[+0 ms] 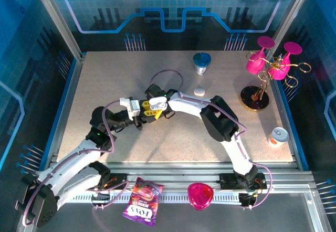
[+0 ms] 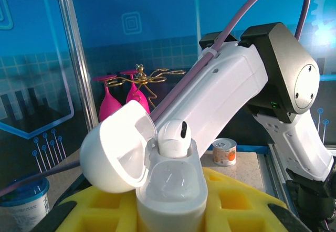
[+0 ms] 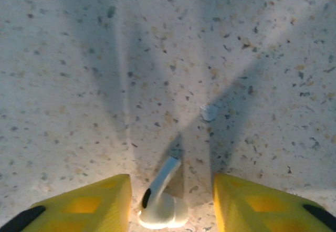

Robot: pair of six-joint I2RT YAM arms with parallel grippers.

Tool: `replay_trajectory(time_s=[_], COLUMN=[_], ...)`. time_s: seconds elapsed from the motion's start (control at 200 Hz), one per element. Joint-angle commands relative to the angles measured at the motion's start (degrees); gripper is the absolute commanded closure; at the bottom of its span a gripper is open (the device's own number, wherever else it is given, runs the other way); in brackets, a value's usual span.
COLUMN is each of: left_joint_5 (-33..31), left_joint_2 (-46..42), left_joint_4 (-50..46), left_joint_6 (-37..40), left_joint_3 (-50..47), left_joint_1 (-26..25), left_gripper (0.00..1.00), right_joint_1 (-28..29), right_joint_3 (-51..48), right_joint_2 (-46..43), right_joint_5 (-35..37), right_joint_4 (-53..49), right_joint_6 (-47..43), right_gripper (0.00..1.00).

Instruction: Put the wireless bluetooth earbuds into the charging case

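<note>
1. Candy pouch (image 1: 143,200) and pink dish (image 1: 200,195): near rail, 6 o'clock.
2. Left claw (image 2: 169,203): mid-worktop (image 1: 105,80), pinching the charging case (image 2: 168,182) upright between yellow pads. The lid (image 2: 113,156) is tipped open toward 12 o'clock. Seated earbud (image 2: 173,136) stands in a socket, head up.
3. Right claw (image 3: 170,182): spread, aimed downward. Loose earbud (image 3: 160,208) lies on the speckled worktop between its fingers.
4. White pebble-shaped case (image 1: 199,91): closed, at 2 o'clock from the claws.
5. Drink can (image 1: 277,136): 3 o'clock edge.
6. Blue-lidded tub (image 1: 201,62): 12 o'clock.
7. Pink glasses on gold rack (image 1: 265,69): 2 o'clock, far corner.
</note>
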Motion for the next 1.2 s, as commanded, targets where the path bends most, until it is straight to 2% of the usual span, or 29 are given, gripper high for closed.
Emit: replay_trajectory(time_s=[0.0, 0.18, 0.4, 0.685, 0.926, 1.196], left_joint_5=[1.37, 1.76, 2.12, 1.94, 1.57, 1.51], left_joint_2=[0.48, 1.97, 3.4, 3.84, 3.71, 6.13], left_joint_4=[0.2, 1.01, 1.74, 1.86, 1.14, 3.0], left_joint_6=[0.17, -0.11, 0.04, 0.17, 0.73, 0.52], left_joint_3=[2.65, 2.95, 3.39, 3.08, 3.17, 3.25], left_joint_1=[-0.07, -0.06, 0.01, -0.06, -0.02, -0.07], left_gripper=[0.85, 0.85, 0.85, 0.85, 0.85, 0.85], right_joint_1=[0.81, 0.6, 0.16, -0.08, -1.23, -2.03], right_joint_3=[2.49, 1.01, -1.44, -8.27, -21.18, -33.57], right_joint_2=[1.17, -0.51, -2.05, -8.37, -18.51, -25.81], right_joint_5=[4.69, 6.45, 4.54, 3.08, -0.43, -0.28], right_joint_4=[-5.0, -5.28, -4.12, -0.45, 4.73, 3.14], right_joint_6=[0.13, 1.05, 0.83, -0.77, -2.79, -3.1], right_gripper=[0.6, 0.66, 0.73, 0.73, 0.72, 0.71])
